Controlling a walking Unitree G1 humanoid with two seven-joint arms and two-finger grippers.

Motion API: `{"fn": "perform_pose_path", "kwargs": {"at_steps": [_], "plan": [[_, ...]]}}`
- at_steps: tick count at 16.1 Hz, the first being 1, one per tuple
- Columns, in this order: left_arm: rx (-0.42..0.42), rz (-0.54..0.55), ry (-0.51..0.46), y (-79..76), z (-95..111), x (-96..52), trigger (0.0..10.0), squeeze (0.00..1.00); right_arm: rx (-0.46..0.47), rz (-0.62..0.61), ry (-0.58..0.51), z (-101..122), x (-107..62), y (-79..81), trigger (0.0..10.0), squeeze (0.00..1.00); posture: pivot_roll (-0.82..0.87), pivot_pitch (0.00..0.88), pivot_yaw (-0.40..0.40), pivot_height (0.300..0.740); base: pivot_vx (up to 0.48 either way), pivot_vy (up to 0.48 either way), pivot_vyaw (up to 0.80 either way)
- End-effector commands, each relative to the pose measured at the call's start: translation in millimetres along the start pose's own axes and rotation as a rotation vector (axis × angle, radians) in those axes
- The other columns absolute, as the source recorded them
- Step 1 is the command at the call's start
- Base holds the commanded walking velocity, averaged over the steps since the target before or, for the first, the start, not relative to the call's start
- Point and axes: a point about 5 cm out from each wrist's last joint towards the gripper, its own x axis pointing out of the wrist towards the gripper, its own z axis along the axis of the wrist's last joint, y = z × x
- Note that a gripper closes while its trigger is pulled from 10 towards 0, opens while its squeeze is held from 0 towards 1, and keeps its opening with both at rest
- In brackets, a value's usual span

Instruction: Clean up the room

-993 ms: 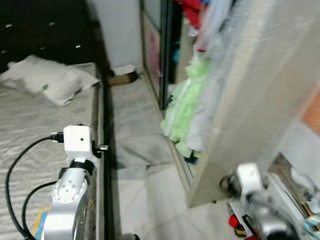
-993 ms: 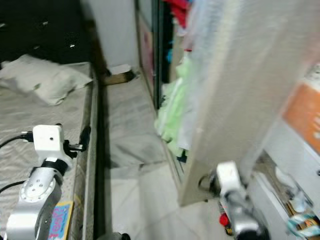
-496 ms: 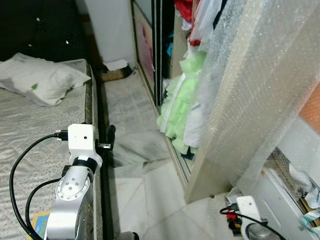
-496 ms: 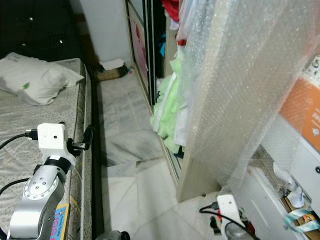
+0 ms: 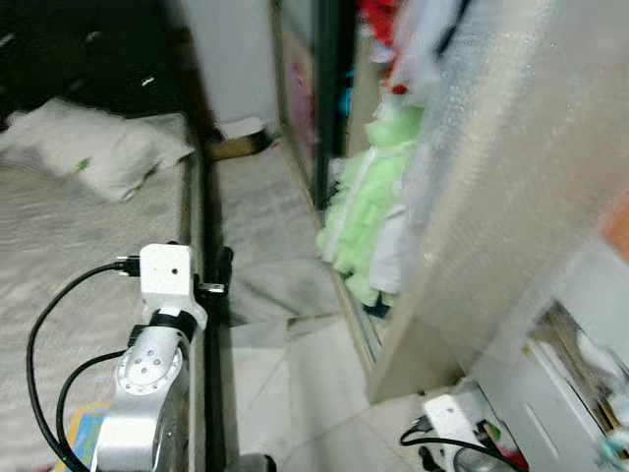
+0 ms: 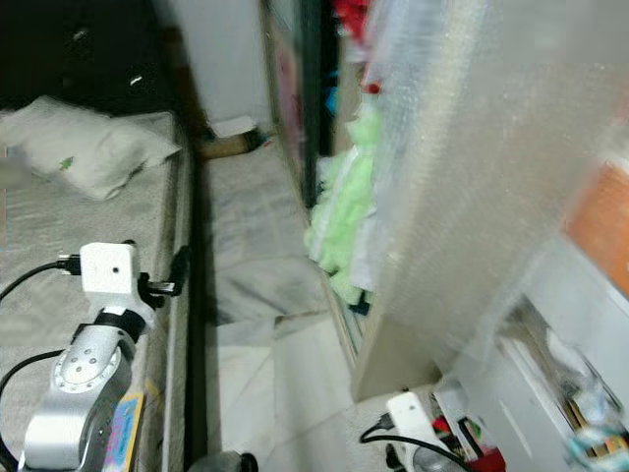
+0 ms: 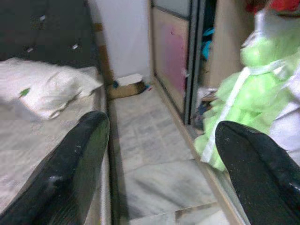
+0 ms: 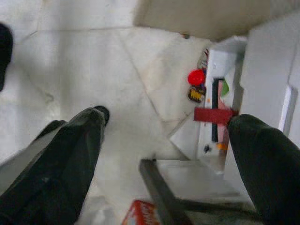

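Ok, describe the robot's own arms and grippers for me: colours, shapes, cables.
The left arm is silver metal with a round jointed segment, topped by a white boxy wrist camera with black cables looping from it. The right arm carries the same white box with a black cable. Each gripper has two long, glossy black fingers, rounded at the tips; those of the right gripper look alike.

Head stereo pair: looking forward and down an aisle between bed (image 5: 88, 246) and wardrobe (image 5: 324, 118), both blurred. Left wrist view: low, facing along the same aisle. Right wrist view: close, straight down at floor tiles (image 8: 93, 79).
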Motion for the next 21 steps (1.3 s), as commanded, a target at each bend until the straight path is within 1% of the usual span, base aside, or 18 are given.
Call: {"fn": "perform_pose_path", "kwargs": {"at_steps": [1,2,3,4,5,8,11,13,14,17,19,20,21], "plan": [[0.003,0.000,0.007,0.5,0,-0.5,10.0,0.00,-0.009,0.013,-0.028,13,1.1,2.9,10.0,0.00,0.08,0.000,0.012,0.740,0.000,0.000,0.80],[0.002,0.001,0.009,0.6,0,-1.0,10.0,0.00,-0.017,0.022,-0.034,16,1.4,5.6,10.0,0.00,0.08,0.000,0.011,0.740,0.000,0.000,0.80],[0.001,0.000,0.011,0.2,-1,-1.7,10.0,0.00,-0.063,0.037,-0.045,22,1.8,11.5,10.0,0.00,0.08,0.005,0.010,0.740,0.000,0.000,0.79],[0.000,-0.002,0.014,-0.6,-1,-1.7,10.0,0.00,-0.076,0.050,-0.048,25,2.0,16.3,10.0,0.00,0.08,0.008,0.009,0.740,0.000,0.000,0.68],[0.000,-0.003,0.015,-1.1,-1,-1.9,10.0,0.00,-0.082,0.056,-0.048,26,2.1,18.7,10.0,0.00,0.08,0.009,0.008,0.740,0.000,0.000,0.68],[0.000,-0.006,0.020,-2.3,-2,-2.1,10.0,0.00,-0.161,0.071,-0.048,28,2.0,30.8,10.0,0.00,0.08,0.012,0.009,0.740,0.000,0.000,0.69],[0.006,-0.015,0.022,-4.4,-2,-0.1,10.0,0.00,-0.209,0.069,-0.052,29,1.7,40.8,10.0,0.00,0.08,0.010,0.008,0.740,0.000,0.000,0.80],[0.007,-0.016,0.021,-4.8,-2,0.2,10.0,0.00,-0.206,0.071,-0.065,33,1.5,45.6,10.0,0.00,0.08,0.010,0.007,0.740,0.000,0.000,0.80],[0.008,-0.019,0.021,-5.0,-2,0.3,10.0,0.00,-0.187,0.083,-0.101,42,0.6,55.5,10.0,0.00,0.08,0.010,0.007,0.740,0.000,0.000,0.80],[0.009,-0.020,0.020,-5.6,-2,0.9,10.0,0.00,-0.181,0.098,-0.137,53,-1.1,68.6,10.0,0.00,0.08,0.005,0.007,0.740,0.000,0.000,0.80],[0.011,-0.020,0.017,-6.1,-1,1.7,10.0,0.00,-0.191,0.114,-0.160,61,-3.1,80.5,10.0,0.00,0.08,0.003,0.006,0.740,0.000,0.000,0.80],[0.012,-0.020,0.017,-6.1,-1,2.0,10.0,0.00,-0.191,0.113,-0.170,63,-3.6,82.7,10.0,0.00,0.08,0.003,0.006,0.740,0.000,0.000,0.80],[0.012,-0.019,0.017,-6.0,-1,2.4,10.0,0.00,-0.187,0.103,-0.187,64,-3.7,81.1,10.0,0.00,0.09,0.005,0.005,0.740,0.000,0.000,0.80]]}}
